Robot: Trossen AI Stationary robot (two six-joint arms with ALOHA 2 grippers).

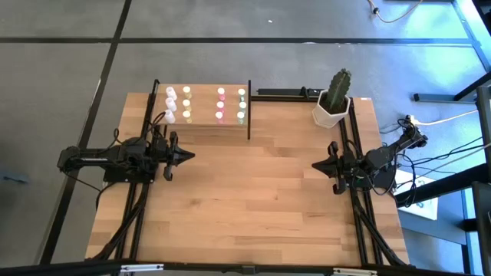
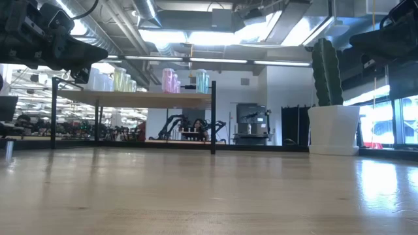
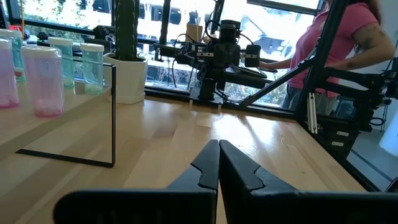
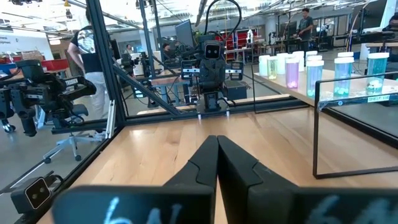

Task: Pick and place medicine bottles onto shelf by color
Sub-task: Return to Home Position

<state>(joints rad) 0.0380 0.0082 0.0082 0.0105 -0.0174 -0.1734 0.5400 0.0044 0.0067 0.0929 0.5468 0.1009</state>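
- The left gripper (image 1: 186, 156) hangs over the left side of the table (image 1: 253, 207), near the front edge of the shelf (image 1: 203, 107), and points toward the middle; its fingers are pressed together with nothing between them
- The right gripper (image 1: 316, 164) hangs over the right side of the table and faces the left one, well apart from it; its fingers are also pressed together and hold nothing
- The shelf stands at the far left part of the table: a light wooden board framed by thin black posts, and in the low view it sits raised above the tabletop
- The bottles stand upright on the shelf in four lines of three, sorted by colour: white bottles (image 1: 170, 103) at the left end, yellow bottles (image 1: 186, 102) just beside them, then a bare strip of board, then pink bottles (image 1: 221, 103), and green bottles (image 1: 241, 103) at the right end
- A white pot with a cactus (image 1: 332, 107) stands at the far right corner, apart from the shelf
- A person in a pink shirt (image 3: 336, 43) stands beyond the table, behind the right arm
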